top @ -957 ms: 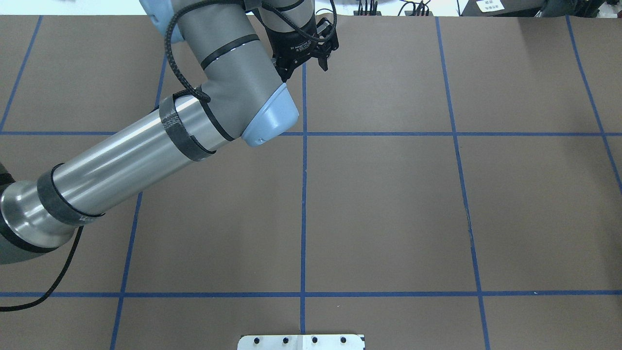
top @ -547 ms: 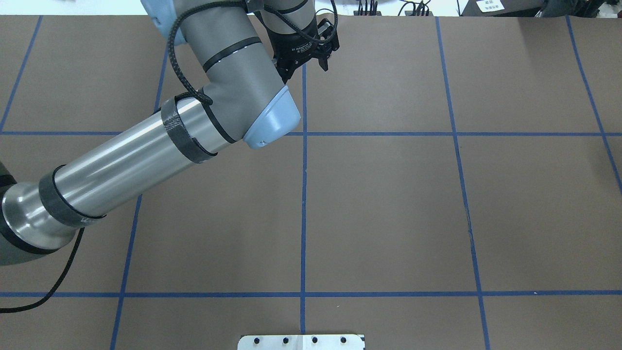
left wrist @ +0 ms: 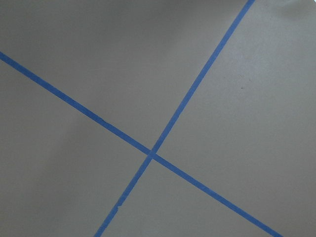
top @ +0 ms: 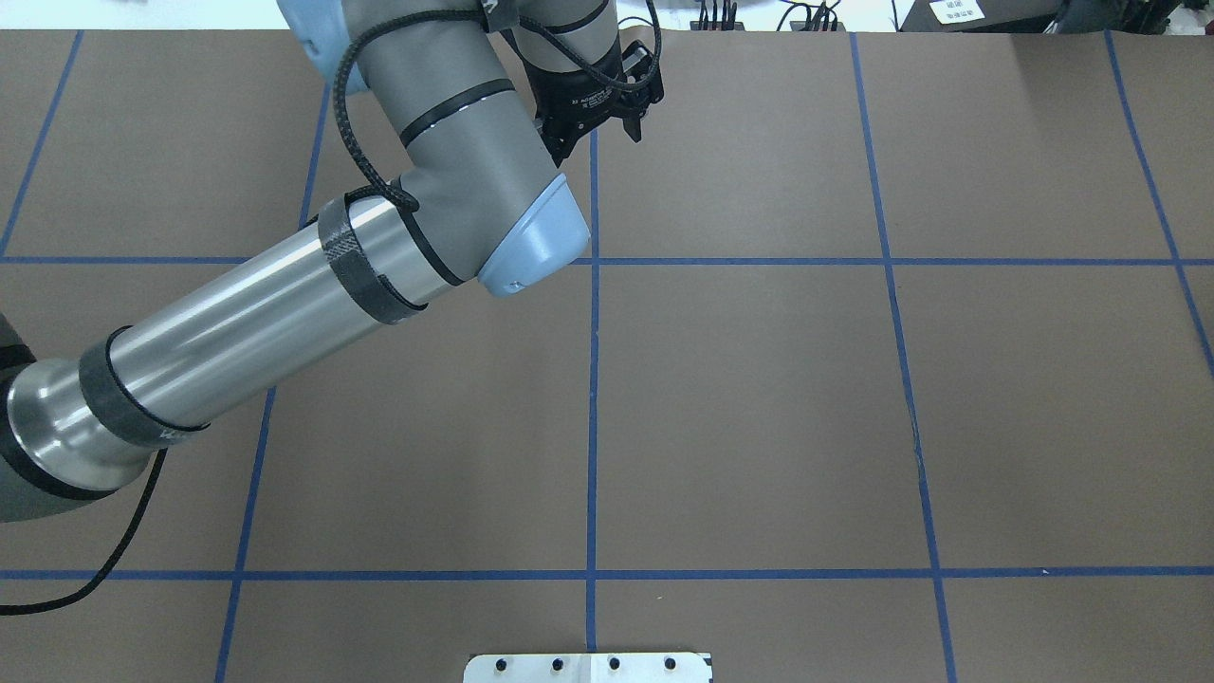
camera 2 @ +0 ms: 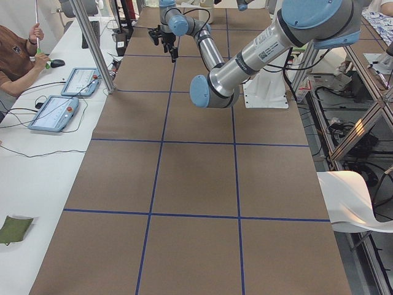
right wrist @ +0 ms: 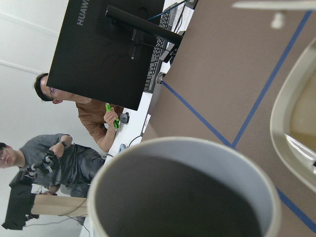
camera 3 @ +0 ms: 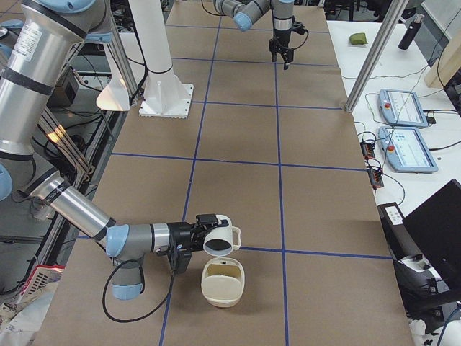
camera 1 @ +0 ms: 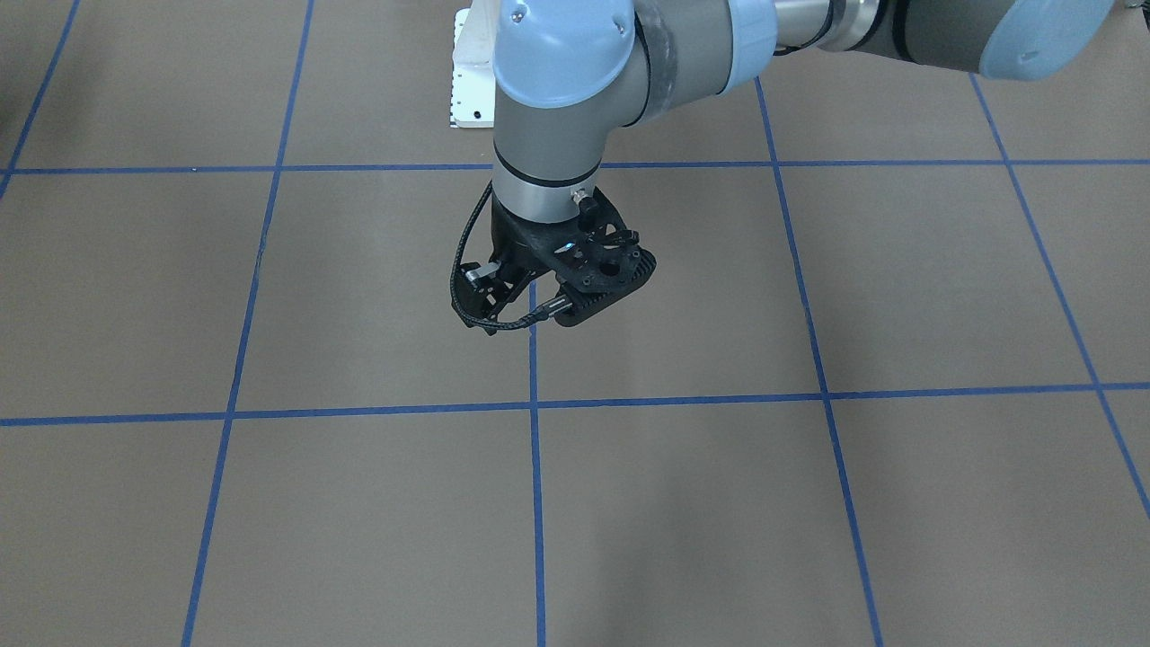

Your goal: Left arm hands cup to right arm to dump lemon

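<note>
The left arm (top: 285,294) reaches over the far middle of the table. Its left gripper (top: 599,133) hangs open and empty above a blue tape crossing, as the front-facing view (camera 1: 526,319) also shows. The left wrist view holds only bare table and tape lines. In the exterior right view the right arm (camera 3: 79,213) has the off-white cup (camera 3: 220,241) at its gripper (camera 3: 194,239), tipped on its side with the mouth over a beige bowl (camera 3: 222,288). The jaws grip the cup. The right wrist view shows the cup's (right wrist: 182,148) grey inside with nothing in it. The lemon is not in view.
The beige bowl also shows at the right of the right wrist view (right wrist: 291,108). A white base plate (top: 588,667) sits at the table's near edge. A side table with tablets (camera 3: 407,148), a monitor (right wrist: 108,49) and operators (right wrist: 94,116) lie beyond the far edge.
The left arm has barely moved. The gripper stays open and empty.
</note>
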Robot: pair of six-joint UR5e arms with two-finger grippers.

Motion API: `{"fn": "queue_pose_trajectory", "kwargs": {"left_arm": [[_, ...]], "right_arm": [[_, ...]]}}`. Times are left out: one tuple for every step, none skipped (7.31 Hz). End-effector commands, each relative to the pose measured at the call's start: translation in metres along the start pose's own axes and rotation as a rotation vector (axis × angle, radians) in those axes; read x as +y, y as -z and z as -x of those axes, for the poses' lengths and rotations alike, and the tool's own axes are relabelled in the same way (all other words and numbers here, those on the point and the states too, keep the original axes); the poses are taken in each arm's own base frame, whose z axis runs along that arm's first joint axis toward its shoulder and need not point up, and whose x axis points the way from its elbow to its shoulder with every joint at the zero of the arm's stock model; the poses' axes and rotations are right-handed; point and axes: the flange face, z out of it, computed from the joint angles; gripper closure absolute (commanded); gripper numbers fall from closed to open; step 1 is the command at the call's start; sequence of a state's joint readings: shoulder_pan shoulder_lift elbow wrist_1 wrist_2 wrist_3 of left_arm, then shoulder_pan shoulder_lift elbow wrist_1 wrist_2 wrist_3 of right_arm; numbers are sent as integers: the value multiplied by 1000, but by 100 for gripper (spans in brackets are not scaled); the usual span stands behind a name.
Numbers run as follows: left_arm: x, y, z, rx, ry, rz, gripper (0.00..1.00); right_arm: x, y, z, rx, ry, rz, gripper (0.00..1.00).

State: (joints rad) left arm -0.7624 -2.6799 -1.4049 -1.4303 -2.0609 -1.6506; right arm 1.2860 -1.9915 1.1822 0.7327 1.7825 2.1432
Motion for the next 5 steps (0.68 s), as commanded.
{"fn": "queue_pose_trajectory", "kwargs": {"left_arm": [[-1,0,0,1,0,-13,0],[0,2,-1,5,-2,-14,0],[-2,2,-1,3,0,-17,0],[-3,3,0,6,0,-34,0],[-7,8,-1,13,2,-40,0]], "right_arm": [[-10,-8,4,-56,-228,-4,82],[-14,-5,6,-73,-331,-18,82],[-21,-12,15,-114,-423,-29,82],[-26,-12,18,-149,-482,-25,82],[-32,-23,18,-161,-560,-21,82]]}}
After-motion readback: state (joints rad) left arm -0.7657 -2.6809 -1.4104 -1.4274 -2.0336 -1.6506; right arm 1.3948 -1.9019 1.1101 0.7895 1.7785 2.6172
